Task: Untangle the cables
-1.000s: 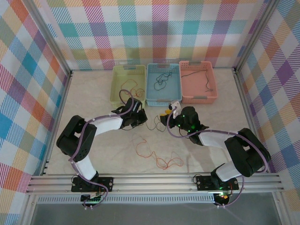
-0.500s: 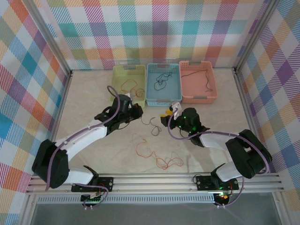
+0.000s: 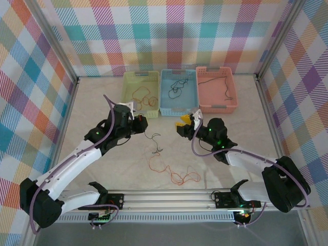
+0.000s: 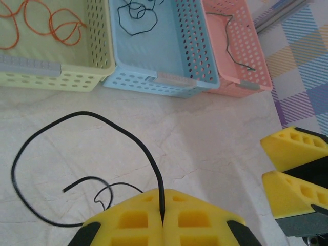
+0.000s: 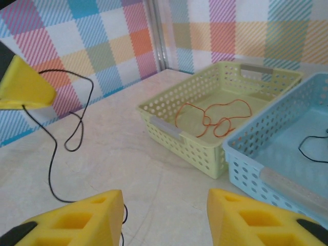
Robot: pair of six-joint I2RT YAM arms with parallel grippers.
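Robot lab: aluminium frame (image 3: 169, 197), plaid backdrop walls (image 3: 174, 36).

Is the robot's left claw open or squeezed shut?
Shut. The left gripper has its yellow pads pressed together, pinching the black cable between them.

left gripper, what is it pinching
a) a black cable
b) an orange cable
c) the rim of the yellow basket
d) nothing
a, in the left wrist view the left gripper is shut with a thin black cable coming out from between its closed fingertips and looping away.
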